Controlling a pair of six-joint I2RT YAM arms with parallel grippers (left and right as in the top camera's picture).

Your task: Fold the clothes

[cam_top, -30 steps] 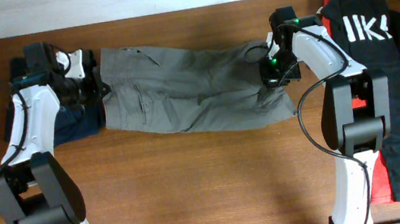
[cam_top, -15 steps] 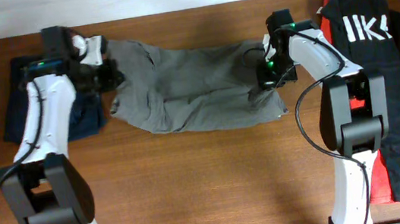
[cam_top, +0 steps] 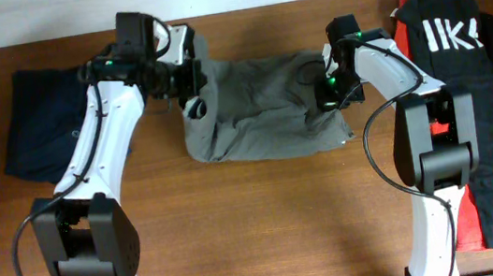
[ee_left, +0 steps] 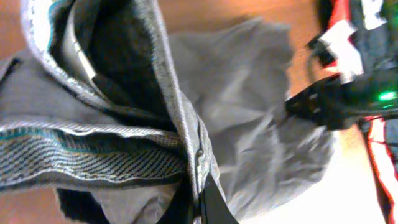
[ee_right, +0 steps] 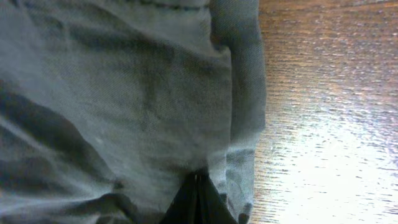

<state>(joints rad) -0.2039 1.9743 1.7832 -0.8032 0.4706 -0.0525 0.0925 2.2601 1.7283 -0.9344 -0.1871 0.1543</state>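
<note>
Grey cotton trousers (cam_top: 263,122), wrinkled, lying bunched near the wooden counter (cam_top: 239,233)'s far edge; left fingers (ee_left: 210,202) clenching the woven waistband, right fingers (ee_right: 196,202) pinching the soft cuff.

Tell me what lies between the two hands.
The wrinkled grey trousers fill the whole stretch, one end in the left hand, the other in the right hand, as the overhead view shows.

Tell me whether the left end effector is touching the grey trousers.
Touching. The left wrist view shows the left end effector clamped on the grey trousers at their waistband.
</note>
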